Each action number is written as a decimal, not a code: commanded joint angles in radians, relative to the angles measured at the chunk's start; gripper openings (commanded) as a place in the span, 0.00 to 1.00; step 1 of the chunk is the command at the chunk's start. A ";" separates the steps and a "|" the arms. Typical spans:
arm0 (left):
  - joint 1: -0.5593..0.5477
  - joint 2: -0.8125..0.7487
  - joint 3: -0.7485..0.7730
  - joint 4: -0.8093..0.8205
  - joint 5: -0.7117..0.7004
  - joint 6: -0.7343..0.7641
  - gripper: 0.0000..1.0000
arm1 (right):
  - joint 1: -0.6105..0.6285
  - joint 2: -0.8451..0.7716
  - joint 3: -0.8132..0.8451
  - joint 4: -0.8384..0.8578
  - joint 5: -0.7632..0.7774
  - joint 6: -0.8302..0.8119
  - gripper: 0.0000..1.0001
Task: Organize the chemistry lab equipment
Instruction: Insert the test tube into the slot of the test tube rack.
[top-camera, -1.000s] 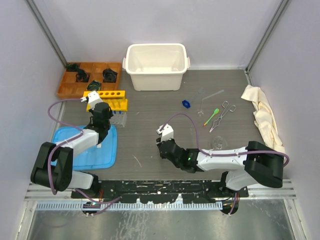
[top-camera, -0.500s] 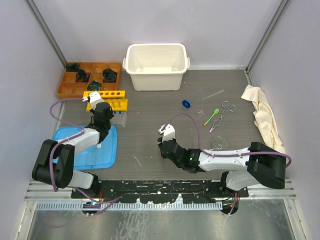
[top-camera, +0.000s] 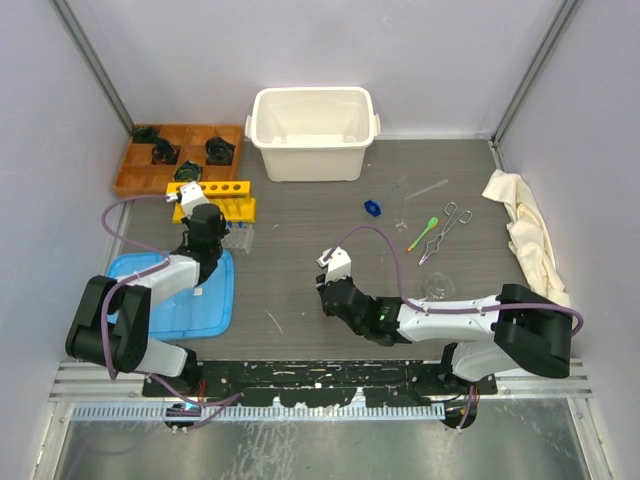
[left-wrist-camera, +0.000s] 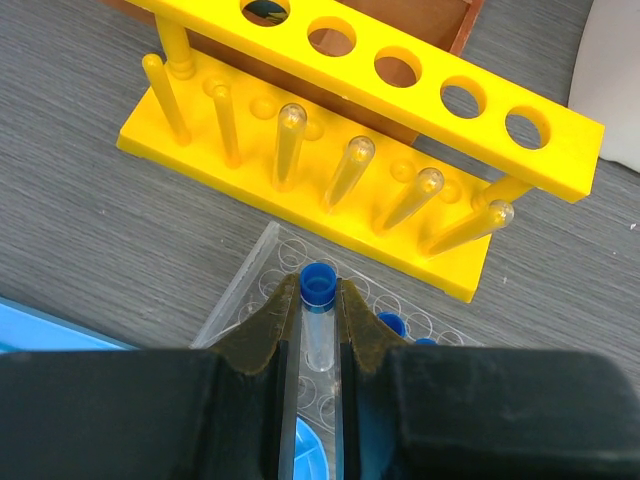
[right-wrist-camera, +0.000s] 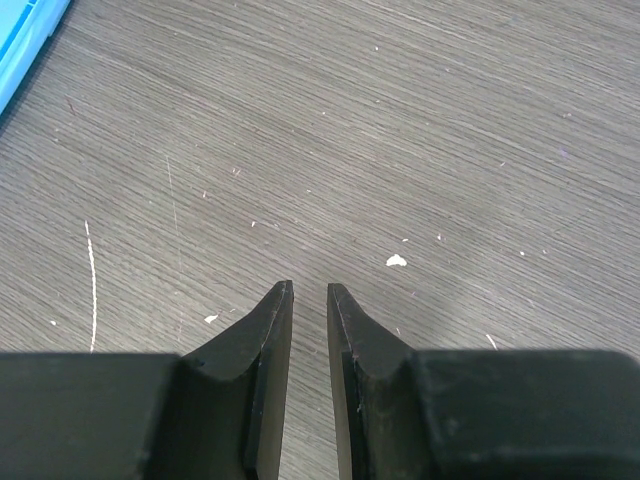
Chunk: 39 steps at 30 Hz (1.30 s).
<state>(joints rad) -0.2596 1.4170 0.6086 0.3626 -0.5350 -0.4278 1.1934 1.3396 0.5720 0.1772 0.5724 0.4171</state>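
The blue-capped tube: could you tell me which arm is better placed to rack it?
Left: the left gripper holds the tube at the clear rack; the right gripper is empty.

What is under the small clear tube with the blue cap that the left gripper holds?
A clear plastic tray of round wells lies under the small clear blue-capped tube in the left gripper. The tube's lower end shows between the gripper's fingers.

The left claw (left-wrist-camera: 318, 300) hides the near part of the clear holed tray (left-wrist-camera: 255, 282) beneath the blue-capped tube, and the yellow tube rack (left-wrist-camera: 430, 86) runs off the picture's top edge.
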 joint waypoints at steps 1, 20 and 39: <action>0.003 0.005 0.041 0.036 0.027 0.012 0.02 | -0.005 -0.030 0.006 0.024 0.029 -0.002 0.27; -0.076 -0.048 0.021 0.062 -0.024 0.120 0.21 | -0.006 -0.036 0.002 0.022 0.024 0.001 0.27; -0.105 -0.372 0.008 -0.272 0.141 -0.090 0.41 | -0.095 0.004 0.129 -0.016 -0.047 -0.012 0.26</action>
<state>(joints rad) -0.3565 1.1717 0.6151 0.2367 -0.5026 -0.3855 1.1683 1.3396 0.5812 0.1646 0.5629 0.4156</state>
